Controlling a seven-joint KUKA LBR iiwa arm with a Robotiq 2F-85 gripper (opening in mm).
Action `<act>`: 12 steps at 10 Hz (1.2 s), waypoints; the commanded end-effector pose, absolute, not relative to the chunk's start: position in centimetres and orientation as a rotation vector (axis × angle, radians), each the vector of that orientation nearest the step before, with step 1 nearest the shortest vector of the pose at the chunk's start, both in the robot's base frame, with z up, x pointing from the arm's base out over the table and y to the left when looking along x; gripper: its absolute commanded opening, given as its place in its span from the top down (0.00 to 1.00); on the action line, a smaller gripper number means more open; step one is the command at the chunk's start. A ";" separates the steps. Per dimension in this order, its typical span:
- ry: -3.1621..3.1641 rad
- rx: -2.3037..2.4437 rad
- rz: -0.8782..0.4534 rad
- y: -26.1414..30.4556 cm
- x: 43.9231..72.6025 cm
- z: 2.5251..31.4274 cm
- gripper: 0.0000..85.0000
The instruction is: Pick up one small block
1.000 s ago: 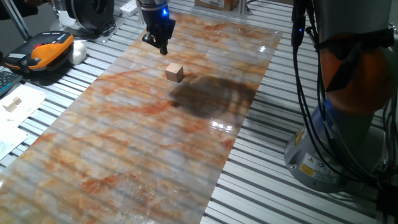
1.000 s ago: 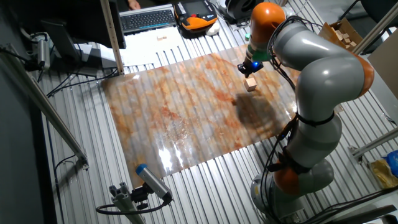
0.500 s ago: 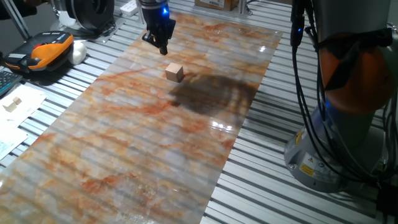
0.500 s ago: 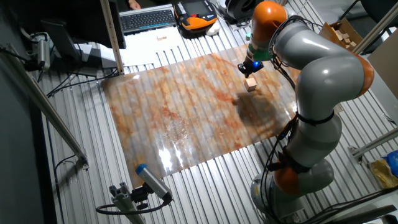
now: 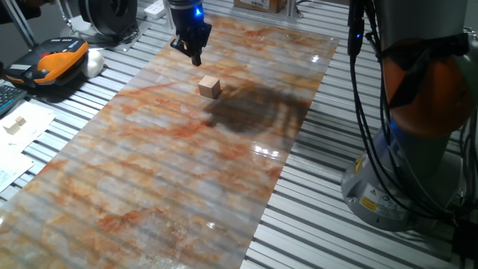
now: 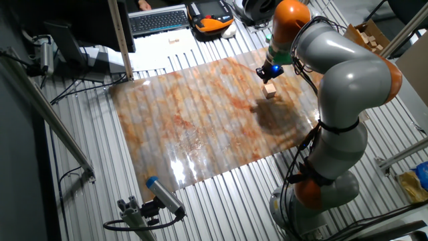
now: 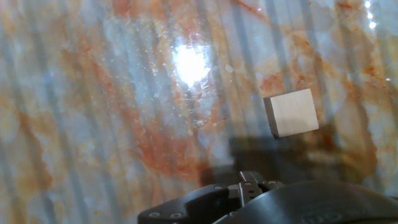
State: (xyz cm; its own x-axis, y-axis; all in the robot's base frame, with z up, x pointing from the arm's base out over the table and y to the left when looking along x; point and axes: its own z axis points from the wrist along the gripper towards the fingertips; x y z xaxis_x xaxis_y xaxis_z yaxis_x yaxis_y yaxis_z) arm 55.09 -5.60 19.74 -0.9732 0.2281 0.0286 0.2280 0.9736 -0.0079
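The small block [image 5: 210, 87] is a light-tan wooden cube resting on the marbled orange-grey mat [image 5: 149, 172]. It also shows in the other fixed view [image 6: 269, 91] and at the right of the hand view [image 7: 292, 112]. My gripper [image 5: 196, 60] hangs above the mat, just beyond the block and apart from it, with its fingers together and nothing between them. In the other fixed view the gripper [image 6: 265, 76] sits just above the block. In the hand view the closed fingertips [image 7: 249, 180] show at the bottom, to the left of and below the block.
An orange and black device [image 5: 56, 63] lies off the mat at the left. A paler little block piece [image 5: 15, 125] sits on white paper. The arm's base [image 5: 396, 187] stands at the right. A keyboard [image 6: 157, 20] and a cardboard box [image 6: 368, 37] lie beyond the mat.
The gripper has stayed still. The block has not moved.
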 end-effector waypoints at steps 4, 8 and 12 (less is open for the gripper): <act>-3.080 -0.441 0.092 -5.6 55.1 19.7 1.00; -3.075 -0.457 0.062 -5.6 55.1 19.7 1.00; -3.060 -0.502 0.061 -5.6 55.1 19.7 1.00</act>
State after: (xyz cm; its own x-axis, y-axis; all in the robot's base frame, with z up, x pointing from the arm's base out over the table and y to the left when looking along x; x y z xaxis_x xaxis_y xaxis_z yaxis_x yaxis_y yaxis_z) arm 55.10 -5.61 19.72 -0.9471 0.3194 0.0329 0.3179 0.9471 -0.0438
